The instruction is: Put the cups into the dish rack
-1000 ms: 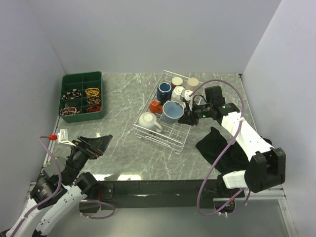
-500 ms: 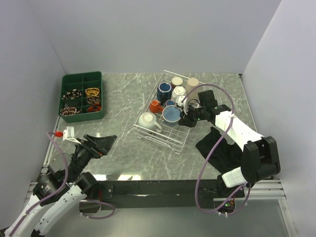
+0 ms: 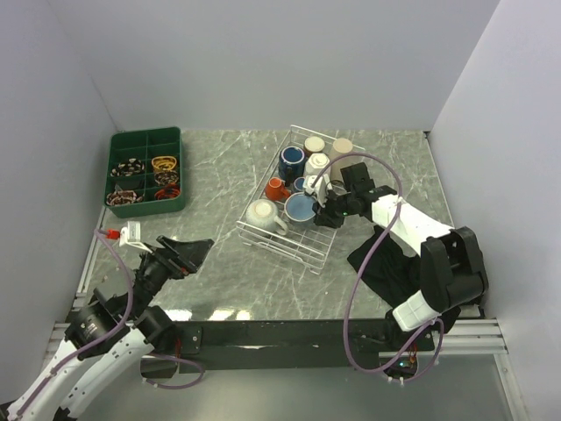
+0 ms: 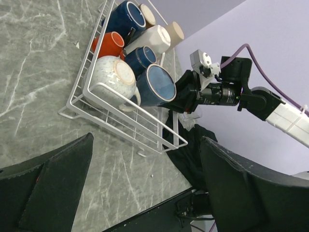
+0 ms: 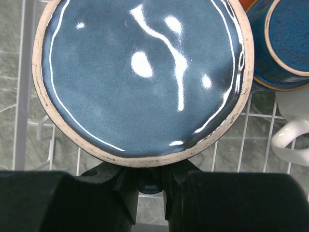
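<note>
Inside the white wire dish rack (image 3: 302, 252), near its right side, the right gripper (image 3: 328, 209) has its jaws clamped on the handle of a large blue-glazed ceramic mug (image 3: 301, 207). The mug sits low among the other cups: a white speckled mug (image 3: 261, 213), a small orange cup (image 3: 275, 187), a dark blue mug (image 3: 291, 161) and several more. No cup shows on the grey marble table (image 3: 219, 175) outside the rack, so the loading looks all but done, with only this mug's release left. The left gripper (image 3: 191, 254) hovers at the near left, jaws wide apart and empty.
</note>
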Controlling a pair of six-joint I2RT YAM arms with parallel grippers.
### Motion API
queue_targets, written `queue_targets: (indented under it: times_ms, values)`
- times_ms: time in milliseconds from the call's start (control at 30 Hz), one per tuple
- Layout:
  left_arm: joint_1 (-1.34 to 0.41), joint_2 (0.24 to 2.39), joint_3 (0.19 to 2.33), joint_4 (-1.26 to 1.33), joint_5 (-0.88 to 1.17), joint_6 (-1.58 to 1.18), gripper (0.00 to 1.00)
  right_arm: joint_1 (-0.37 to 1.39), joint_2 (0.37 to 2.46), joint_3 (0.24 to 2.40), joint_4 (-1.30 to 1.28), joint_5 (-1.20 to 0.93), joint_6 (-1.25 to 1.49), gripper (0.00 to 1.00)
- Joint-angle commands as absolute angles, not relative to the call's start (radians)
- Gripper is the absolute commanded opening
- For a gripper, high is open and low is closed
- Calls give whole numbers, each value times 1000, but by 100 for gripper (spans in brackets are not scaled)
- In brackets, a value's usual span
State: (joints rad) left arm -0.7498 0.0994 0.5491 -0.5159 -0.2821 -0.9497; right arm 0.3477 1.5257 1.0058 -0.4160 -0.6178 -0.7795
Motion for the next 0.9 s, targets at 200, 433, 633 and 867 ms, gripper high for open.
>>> queue_targets:
  times_ms: [200,433,633,867]
  values:
    - [-752,127,538,-449,-253,-931,96,365,1546,1015,-330,-603,-765,25]
    - [-752,118,540,-460,-258,-934,96,365,1555,1017,-328,-584,-746,48]
    - [-750,117,551,-466,-259,-925,96,364,1523,1029,-365,-558,-744,53]
    - [-752,178,586,-437,-259,-862,96,359,1405,1091,-462,-473,-713,60]
